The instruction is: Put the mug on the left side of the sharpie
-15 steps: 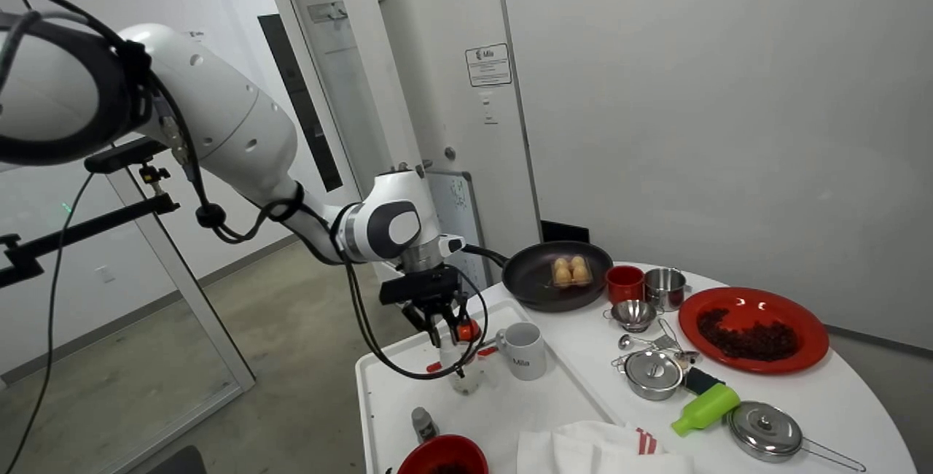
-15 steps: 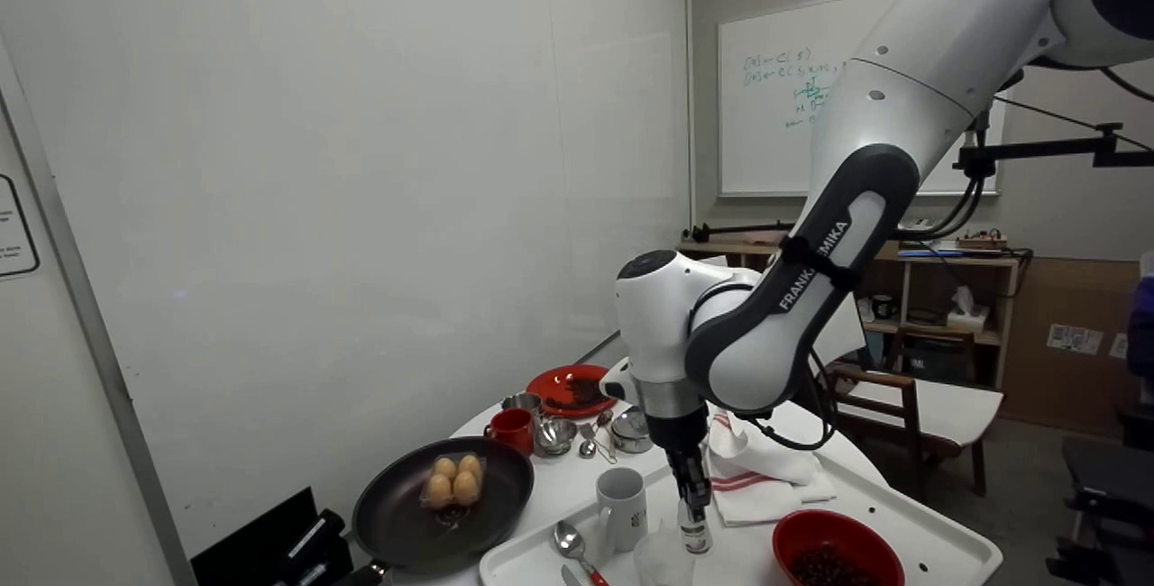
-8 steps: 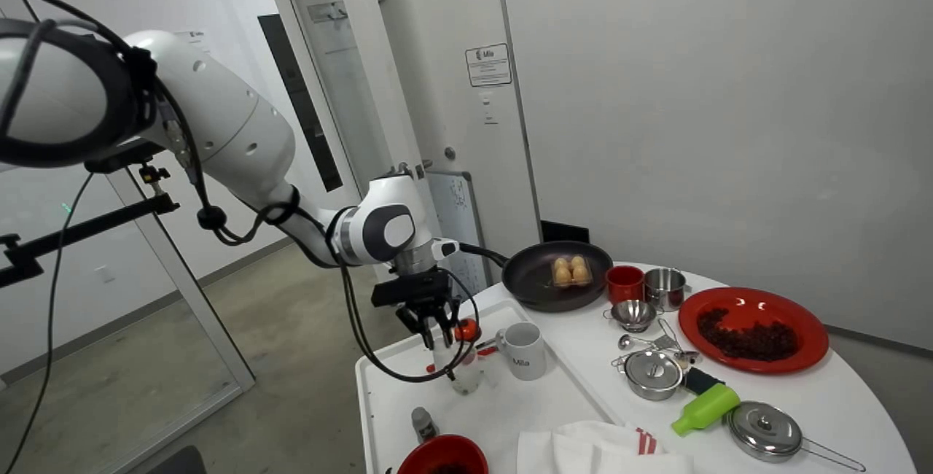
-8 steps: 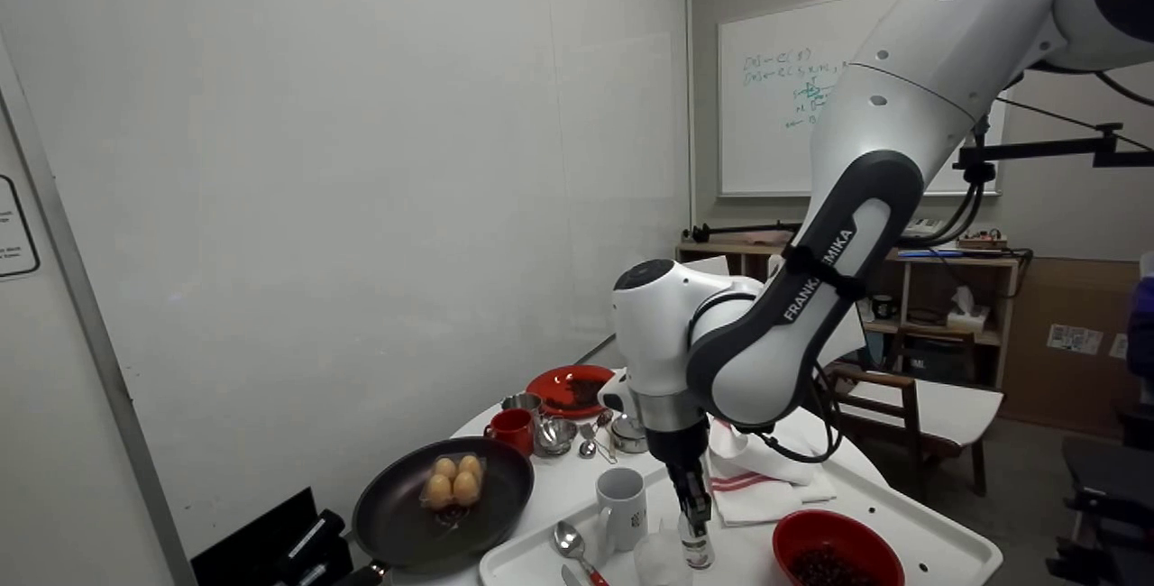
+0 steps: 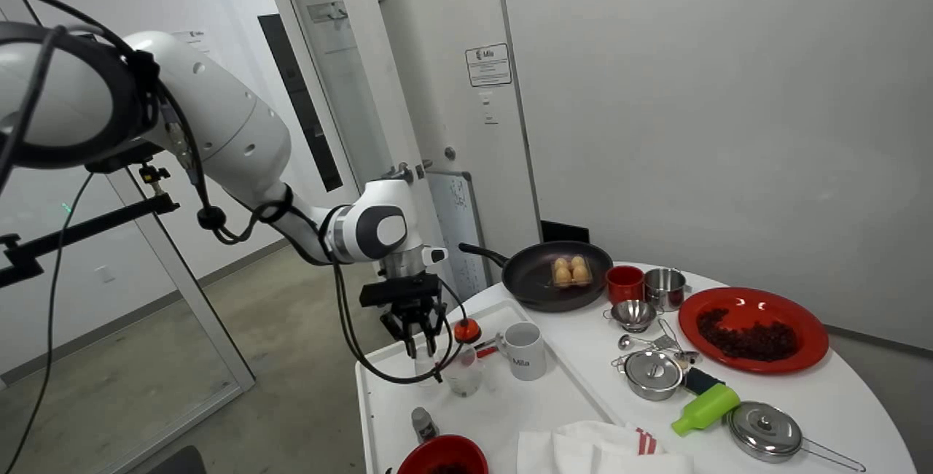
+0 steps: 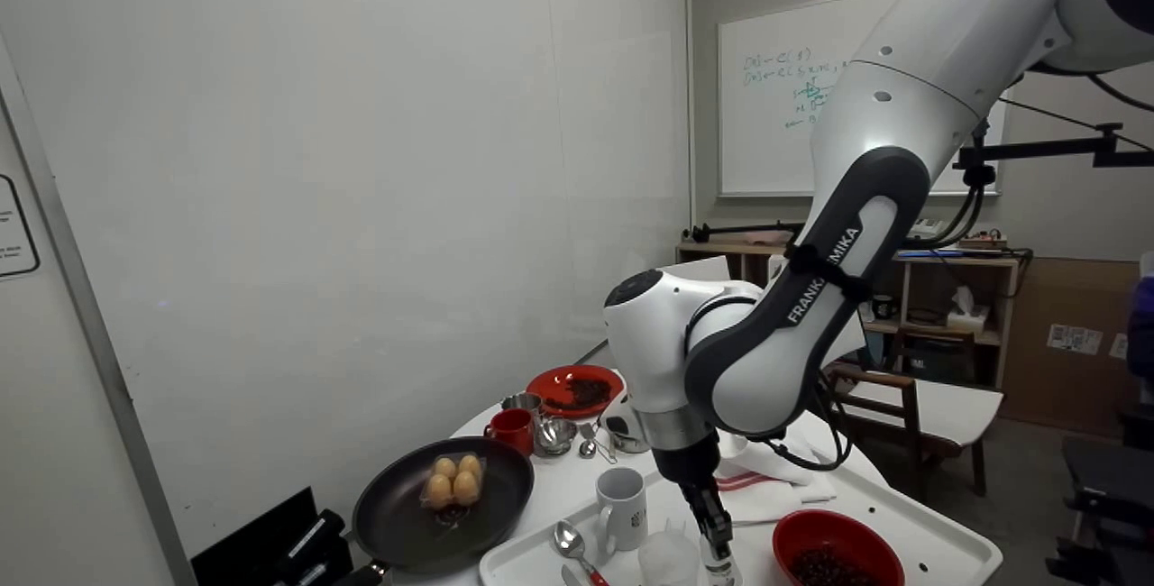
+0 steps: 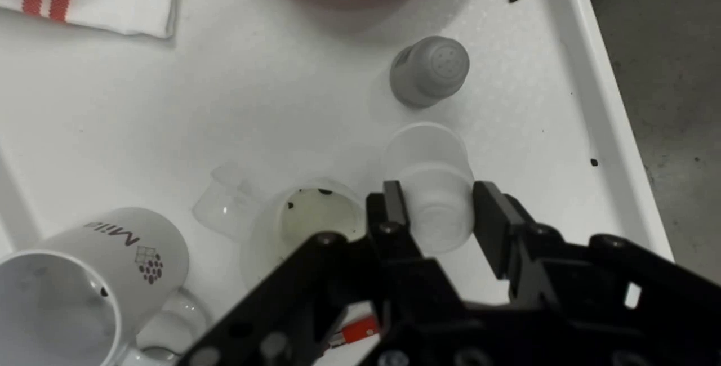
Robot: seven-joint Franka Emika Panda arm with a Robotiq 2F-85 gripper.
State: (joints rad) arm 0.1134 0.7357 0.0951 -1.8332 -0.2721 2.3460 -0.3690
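The light-grey mug (image 5: pixel 525 351) stands upright on the white tray (image 5: pixel 539 416). It also shows in an exterior view (image 6: pixel 622 509) and at the lower left of the wrist view (image 7: pixel 141 253). My gripper (image 7: pixel 439 200) is shut on a pale, translucent shaker (image 7: pixel 439 219), its fingers on both sides. The mug is apart from it. The gripper also shows in both exterior views (image 5: pixel 421 350) (image 6: pixel 717 545). I cannot tell whether the shaker's base touches the tray. No sharpie can be made out; a red handle (image 7: pixel 360 329) behind the fingers looks like cutlery.
A clear cup (image 7: pixel 318 217) stands between mug and gripper. A grey shaker (image 7: pixel 431 70), a red bowl (image 5: pixel 444 456) and a towel (image 5: pixel 598 452) are on the tray. A tomato (image 5: pixel 467 330) and a spoon (image 6: pixel 570 539) lie near the mug. A frying pan (image 5: pixel 539 299) stands behind.
My gripper has moved away from the mug and slightly down, carrying the pale shaker with it. The mug has not moved.
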